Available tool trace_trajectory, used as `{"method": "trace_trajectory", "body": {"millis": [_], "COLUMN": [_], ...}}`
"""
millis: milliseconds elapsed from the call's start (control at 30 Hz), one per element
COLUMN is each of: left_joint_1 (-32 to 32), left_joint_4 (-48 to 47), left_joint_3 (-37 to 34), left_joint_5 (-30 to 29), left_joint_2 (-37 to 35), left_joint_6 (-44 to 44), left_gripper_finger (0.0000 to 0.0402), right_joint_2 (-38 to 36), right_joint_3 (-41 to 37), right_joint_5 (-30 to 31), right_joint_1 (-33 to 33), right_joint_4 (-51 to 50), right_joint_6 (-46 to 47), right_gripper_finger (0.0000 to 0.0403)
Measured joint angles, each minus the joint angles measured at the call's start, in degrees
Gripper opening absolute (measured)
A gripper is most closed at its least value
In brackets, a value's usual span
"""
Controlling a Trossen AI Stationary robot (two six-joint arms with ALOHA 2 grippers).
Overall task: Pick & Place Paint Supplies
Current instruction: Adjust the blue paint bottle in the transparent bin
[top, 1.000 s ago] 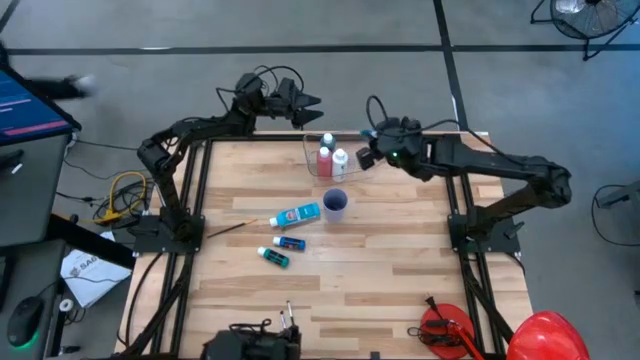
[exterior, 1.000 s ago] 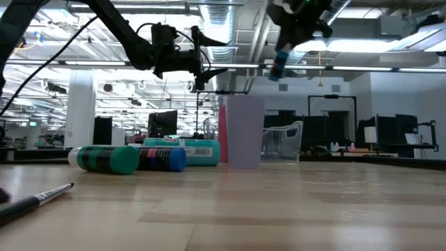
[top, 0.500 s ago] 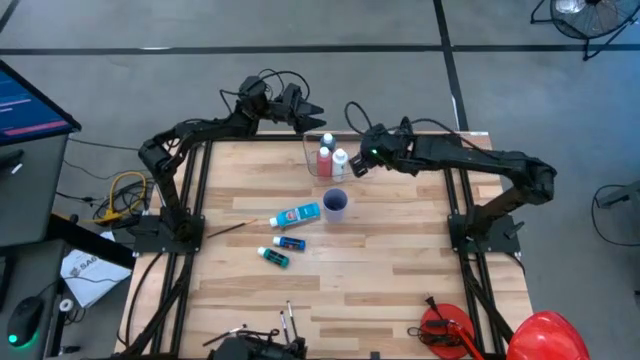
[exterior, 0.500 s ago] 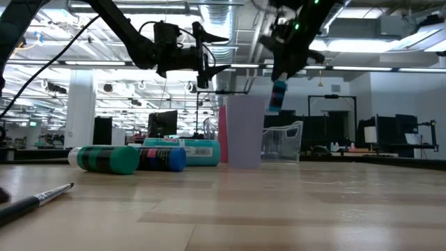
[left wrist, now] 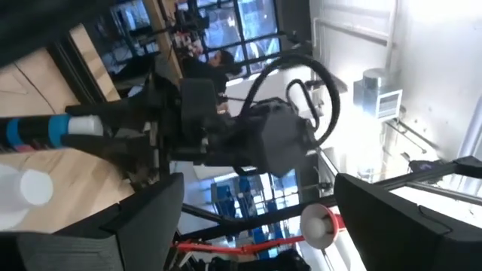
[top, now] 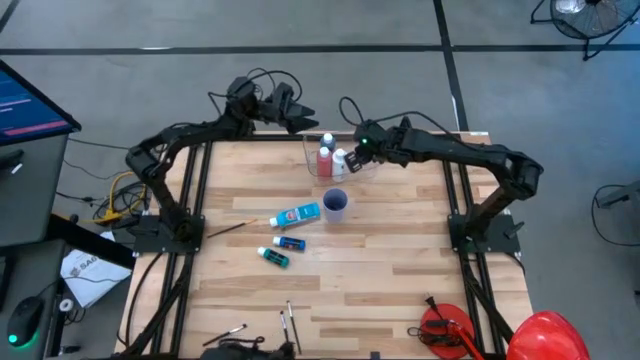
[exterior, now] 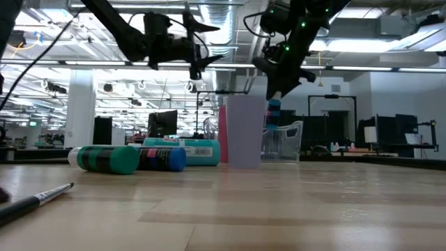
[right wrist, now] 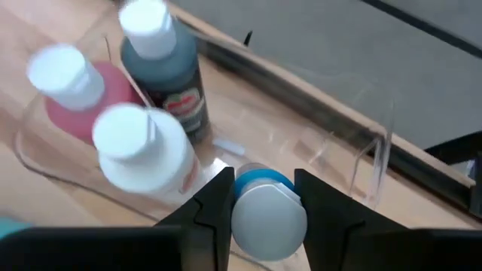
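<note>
A pale wood-plank table (top: pixel 400 260) stands on a grey floor; the low view looks into a bright open hall. The right gripper (right wrist: pixel 262 197), clamped on a small blue white-capped paint bottle (right wrist: pixel 265 207), has come down from beside the clear plastic tub (top: pixel 357 163) to just over it. Inside stand red (right wrist: pixel 71 94), white (right wrist: pixel 139 150) and dark teal (right wrist: pixel 167 71) bottles. The left gripper (top: pixel 300 117) hangs spread wide past the far edge.

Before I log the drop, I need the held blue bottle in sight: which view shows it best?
The right wrist view: the blue bottle sits between the right gripper jaws, over the clear tub. The low view shows it small behind the cup; the left wrist view, sideways; the high view hides it.
</note>
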Motion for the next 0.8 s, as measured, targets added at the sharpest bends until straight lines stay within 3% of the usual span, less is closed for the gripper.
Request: {"method": "trace_trajectory", "body": {"millis": [333, 567, 800], "left_joint_1": [0.8, -1.4, -6.6], "left_joint_4": [-0.2, -0.2, -0.4], "left_joint_3": [-15.8, -27.4, -33.8], "left_joint_5": [-6.7, -19.5, -31.5], "left_joint_2": [-17.1, -32.1, -42.7], "left_joint_6": [3.0, 3.9, 5.6], "left_gripper_finger": [0.0333, 0.0332, 0.0333], "right_joint_2": [2.0, 5.8, 8.7], "right_joint_3": [0.1, 0.1, 0.1], "right_joint_5": [-3.0, -5.2, -5.9], "right_joint_1": [-5.1, -6.3, -7.0], "right_joint_4": [2.6, 2.9, 4.9], "right_joint_6": [-2.5, -3.0, -2.9], "right_gripper_finger": [0.0106, 0.0117, 0.0106]}}
